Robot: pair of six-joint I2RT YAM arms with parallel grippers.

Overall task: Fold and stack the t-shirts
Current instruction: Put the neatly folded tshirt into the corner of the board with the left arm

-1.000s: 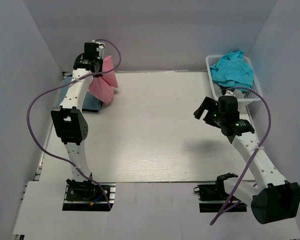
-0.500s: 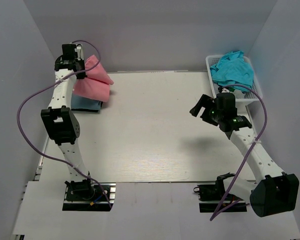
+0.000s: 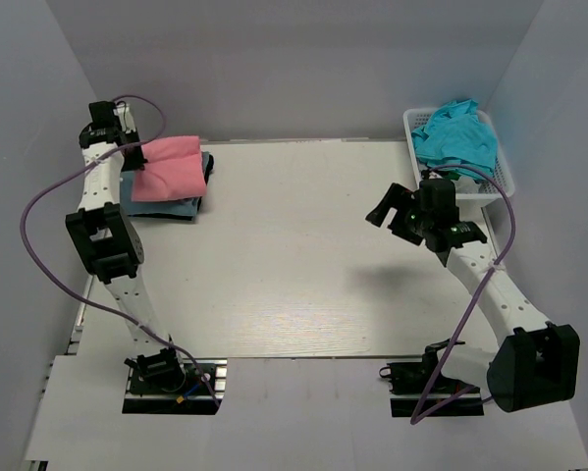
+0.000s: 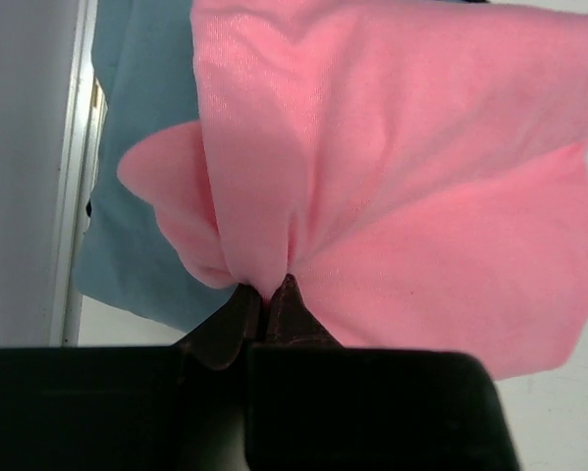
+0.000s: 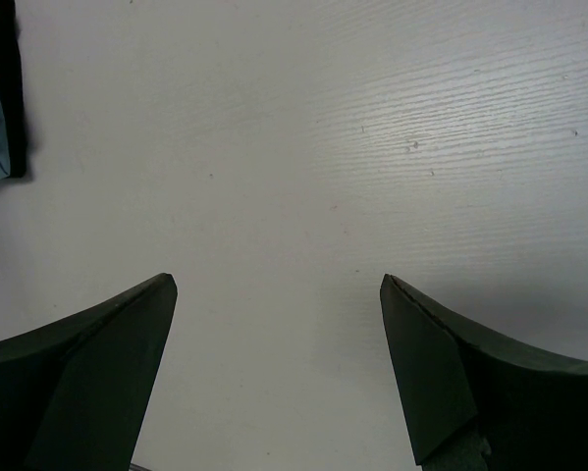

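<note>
- The t-shirts were in two places: a small pile at the far left corner of the table (image 3: 303, 265), and a heap in the white basket (image 3: 503, 180) at the far right.
- The pink t-shirt (image 3: 171, 167) lay folded on top of the pile. A grey-blue t-shirt (image 3: 161, 207) was under it, and a dark t-shirt (image 3: 207, 171) peeked out at the pile's right edge.
- The left gripper (image 3: 130, 159) was pinched tight on the left edge of the pink t-shirt. In the left wrist view the cloth bunched up right where the two fingers (image 4: 294, 314) met.
- The right gripper (image 3: 385, 212) hung over the bare middle of the table. Its fingers were wide apart and it held nothing.
- What looked done: three t-shirts were folded and stacked, so a good part of the job seemed finished. The pink one was not let go yet.
- What looked left: the teal t-shirt (image 3: 455, 137) sat all crumpled in the basket, not folded at all. There may have been more t-shirts under it, but that could not be seen.
- The next good move was likely for the left gripper to open and leave the pink t-shirt flat. The right gripper was near the basket and could go for the teal one.
</note>
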